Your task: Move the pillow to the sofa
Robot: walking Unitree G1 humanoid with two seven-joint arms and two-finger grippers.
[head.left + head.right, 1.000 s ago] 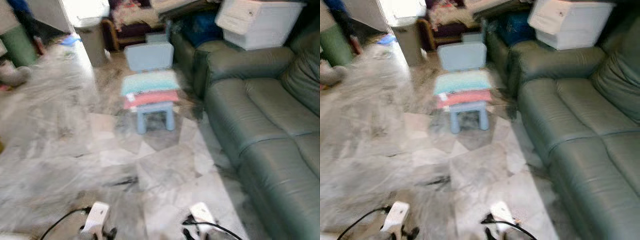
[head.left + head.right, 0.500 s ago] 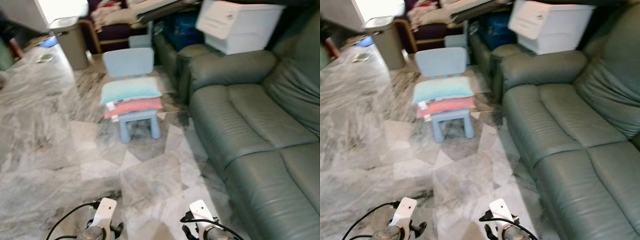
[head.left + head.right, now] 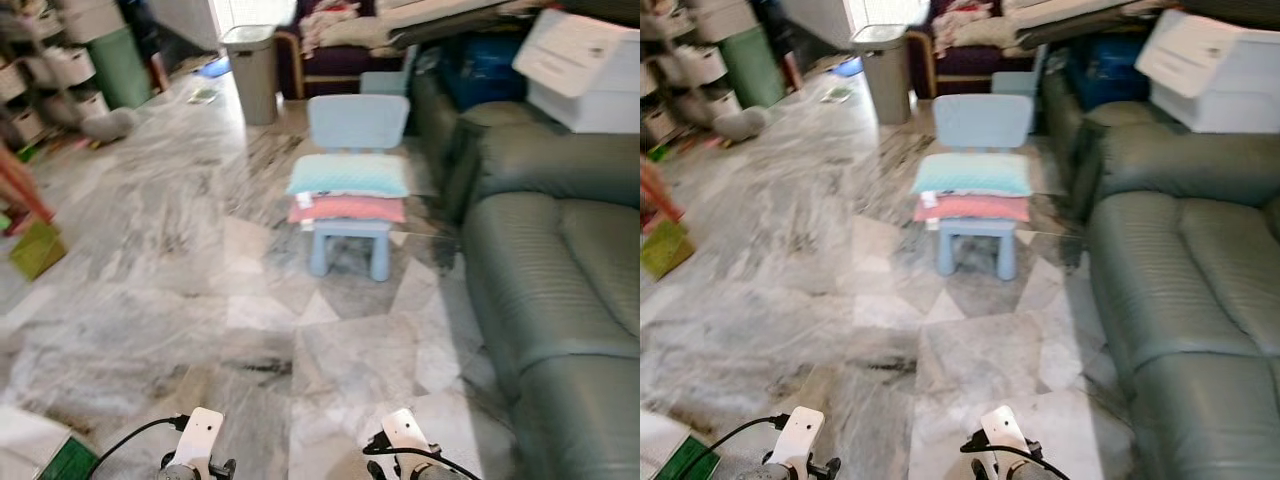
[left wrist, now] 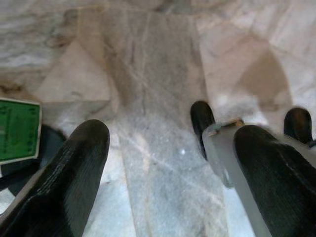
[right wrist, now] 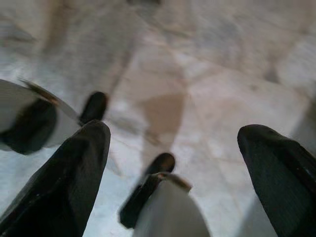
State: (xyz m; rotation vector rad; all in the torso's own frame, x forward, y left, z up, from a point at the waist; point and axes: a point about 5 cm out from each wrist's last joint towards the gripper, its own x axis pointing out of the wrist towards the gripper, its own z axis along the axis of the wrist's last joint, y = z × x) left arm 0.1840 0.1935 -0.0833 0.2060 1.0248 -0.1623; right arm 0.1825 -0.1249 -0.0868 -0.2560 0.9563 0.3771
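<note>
- The pillow [image 3: 349, 175], pale teal, lies flat on top of a pink cushion [image 3: 348, 209] on the seat of a small light-blue child's chair [image 3: 352, 160], well ahead of both grippers and slightly nearer the right one's side; its long axis runs across the seat, side to side, parallel to the chair's backrest, with its ends overhanging the seat edges a little.
- Nearest, the left gripper [image 4: 168, 143] hangs low over the marble floor [image 3: 160, 270], its two black fingers spread wide with nothing between them; beside it a green-and-white box [image 4: 19, 129] lies on the floor.
- The right gripper [image 5: 175, 143] hangs the same way, pointing down at the floor, fingers set wide apart and holding nothing.
- Both arms are lowered at the robot's sides; their white wrist housings and black cables show at the bottom edge of the head views.
- Off to the right of the right gripper and running forward stands the grey-green sofa [image 3: 560, 290], its seat cushions bare; the chair stands just beside its far arm.
- Farther on, a white storage box [image 3: 580, 70] rests on top of the sofa's far end.
- Beyond the chair a grey bin [image 3: 250, 70] stands on the floor, well ahead of the left gripper.
</note>
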